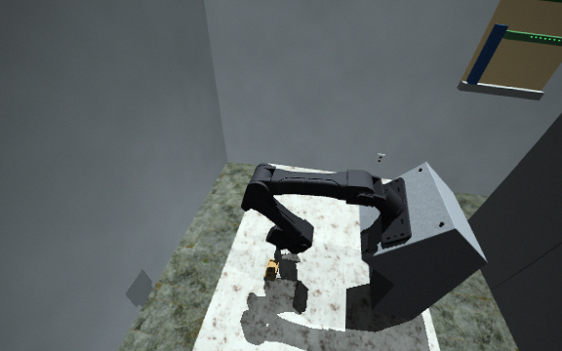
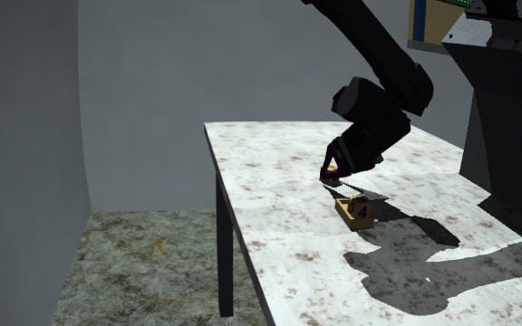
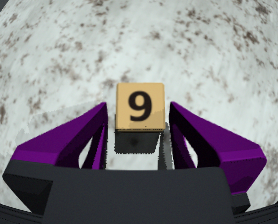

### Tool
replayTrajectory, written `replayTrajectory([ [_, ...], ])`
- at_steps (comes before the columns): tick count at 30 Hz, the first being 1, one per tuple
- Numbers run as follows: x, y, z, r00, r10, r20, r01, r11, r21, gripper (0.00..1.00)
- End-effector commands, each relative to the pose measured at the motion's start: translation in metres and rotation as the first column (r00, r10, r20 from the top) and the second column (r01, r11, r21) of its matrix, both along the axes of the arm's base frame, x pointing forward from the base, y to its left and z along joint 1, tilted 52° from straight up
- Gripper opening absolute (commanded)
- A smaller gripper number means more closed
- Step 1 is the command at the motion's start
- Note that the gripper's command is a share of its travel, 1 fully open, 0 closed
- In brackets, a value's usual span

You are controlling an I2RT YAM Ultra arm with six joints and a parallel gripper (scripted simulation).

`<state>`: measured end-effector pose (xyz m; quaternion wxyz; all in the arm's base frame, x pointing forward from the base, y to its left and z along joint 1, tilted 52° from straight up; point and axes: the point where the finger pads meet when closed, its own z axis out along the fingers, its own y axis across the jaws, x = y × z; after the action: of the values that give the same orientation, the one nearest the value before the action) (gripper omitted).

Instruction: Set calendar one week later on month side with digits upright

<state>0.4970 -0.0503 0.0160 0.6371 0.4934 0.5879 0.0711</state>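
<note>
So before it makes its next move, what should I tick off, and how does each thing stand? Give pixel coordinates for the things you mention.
Gripper point(image 2: 336, 176) point(image 3: 138, 109) open: ok, purple fingers stand apart.
Loose cube point(image 2: 332, 168) point(image 3: 140, 107) between the fingers: ok, with a gap either side.
Loose cube gripped: not ok, fingers don't touch it.
Cube in the tray point(image 2: 362, 223) flat on its floor: cannot tell, the wall hides its base.
Both cubes side by side in the tray: not ok, one is outside.
</note>
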Motion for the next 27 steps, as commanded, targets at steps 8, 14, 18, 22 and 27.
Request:
replayTrajectory([
  [8, -0.0011, -0.0020, 0.0008, 1.000, -0.011, -0.003, 0.011, 1.000, -0.004, 0.26],
  [14, -0.0011, -0.0020, 0.0008, 1.000, -0.011, -0.003, 0.011, 1.000, -0.004, 0.26],
  [18, -0.0011, -0.0020, 0.0008, 1.000, -0.011, -0.003, 0.011, 1.000, -0.004, 0.26],
  [22, -0.0011, -0.0020, 0.0008, 1.000, -0.011, -0.003, 0.011, 1.000, -0.004, 0.26],
  [27, -0.0011, -0.0020, 0.0008, 1.000, -0.011, -0.003, 0.011, 1.000, -0.004, 0.26],
])
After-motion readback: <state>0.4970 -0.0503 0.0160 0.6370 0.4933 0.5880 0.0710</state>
